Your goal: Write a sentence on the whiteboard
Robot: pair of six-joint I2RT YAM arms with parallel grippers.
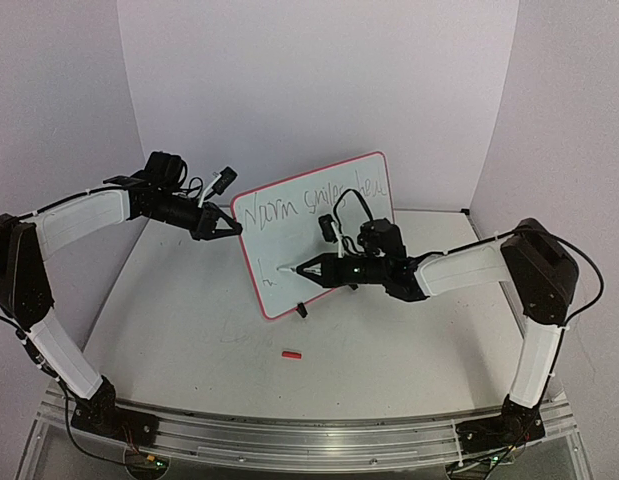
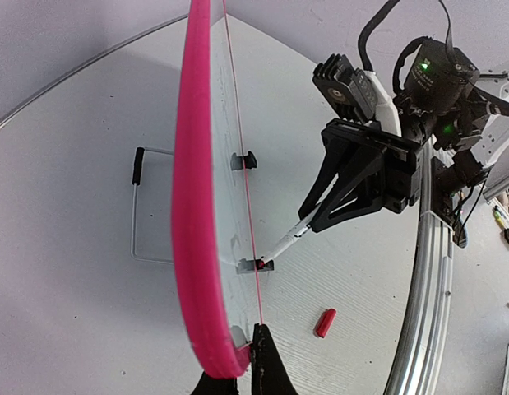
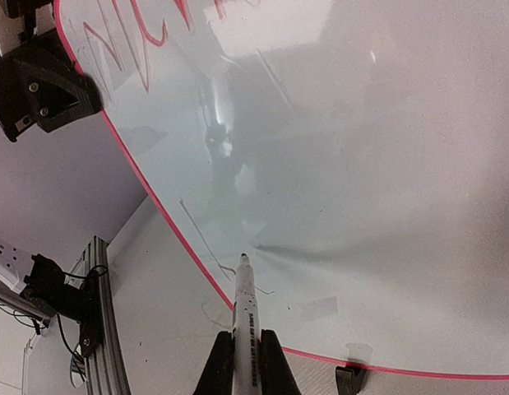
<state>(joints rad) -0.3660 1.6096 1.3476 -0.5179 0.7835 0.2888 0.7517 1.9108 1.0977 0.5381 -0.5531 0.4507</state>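
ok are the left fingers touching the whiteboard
Touching. The left wrist view shows the left fingers clamped on either side of the whiteboard at its pink rim, with no gap.

Top external view: handwritten sentence (image 1: 314,200) across upper part of whiteboard (image 1: 289,245), thin red marker, reads roughly "Norm smiles here"; last word unclear. Second line (image 1: 270,278) at lower left: short scrawl, illegible. Right wrist view: opening strokes cropped, unreadable.

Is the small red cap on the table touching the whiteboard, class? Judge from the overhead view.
No: the red cap lies by itself on the table, with a clear gap between it and the whiteboard.
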